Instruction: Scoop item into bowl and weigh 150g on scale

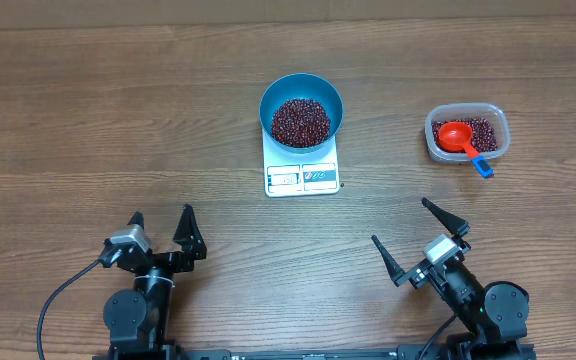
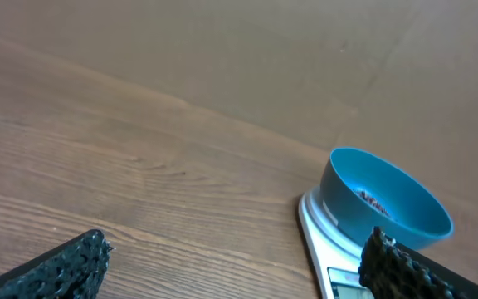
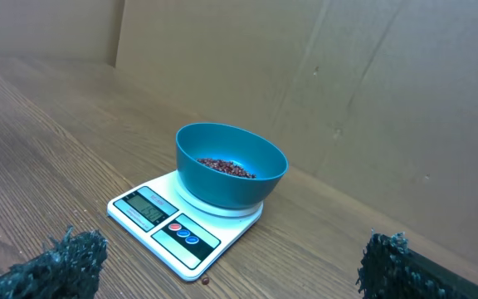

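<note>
**Overhead.** You are seeing the bowl (image 1: 302,92) sitting on the scale (image 1: 301,177) at 12 o'clock, with beans (image 1: 301,121) covering its bottom. The tub (image 1: 495,118) at 2 o'clock is holding more beans and the red scoop (image 1: 456,138). The left gripper (image 1: 161,213) at 7 o'clock and the right gripper (image 1: 401,221) at 5 o'clock are standing fully open, gripping nothing.

**Left wrist.** The bowl is showing at 4 o'clock.

**Right wrist.** Bowl and scale are sitting at centre. The display is showing no legible digits or brand.

**Step.** You are probably checking the weight. If it is reading short, the right gripper is needing a firm hold on the scoop's handle.
</note>
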Robot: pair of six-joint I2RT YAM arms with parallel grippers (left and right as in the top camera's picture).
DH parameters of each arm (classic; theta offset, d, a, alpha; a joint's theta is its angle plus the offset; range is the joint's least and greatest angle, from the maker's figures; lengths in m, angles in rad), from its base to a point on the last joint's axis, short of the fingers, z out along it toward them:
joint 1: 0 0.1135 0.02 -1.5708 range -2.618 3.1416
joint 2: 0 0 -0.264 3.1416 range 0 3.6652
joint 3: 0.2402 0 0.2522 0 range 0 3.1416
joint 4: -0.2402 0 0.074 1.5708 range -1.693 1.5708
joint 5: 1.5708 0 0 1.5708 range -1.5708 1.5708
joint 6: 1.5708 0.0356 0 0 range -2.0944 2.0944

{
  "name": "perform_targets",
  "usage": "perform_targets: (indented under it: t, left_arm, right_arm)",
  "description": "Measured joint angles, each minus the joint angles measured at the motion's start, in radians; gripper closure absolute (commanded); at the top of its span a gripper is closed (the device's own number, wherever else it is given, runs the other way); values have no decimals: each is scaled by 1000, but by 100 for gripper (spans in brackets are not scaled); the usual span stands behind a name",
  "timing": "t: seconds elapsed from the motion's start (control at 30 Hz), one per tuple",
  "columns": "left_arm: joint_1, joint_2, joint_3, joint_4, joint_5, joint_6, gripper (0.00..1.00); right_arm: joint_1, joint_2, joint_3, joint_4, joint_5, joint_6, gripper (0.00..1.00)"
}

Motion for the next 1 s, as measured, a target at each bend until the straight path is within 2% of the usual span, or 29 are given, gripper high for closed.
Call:
perform_targets:
  t: [0.23, 0.43, 1.0]
  left_arm:
    - [-80, 0, 0, 2, 20, 111, 0]
    - [-91, 0, 0, 6, 60, 229, 0]
    - [-91, 0, 0, 6, 63, 264, 0]
  right_arm:
    - [0, 0, 0, 0, 0, 0, 0]
    - [0, 0, 0, 0, 0, 0, 0]
    - [0, 0, 0, 1, 0, -1, 0]
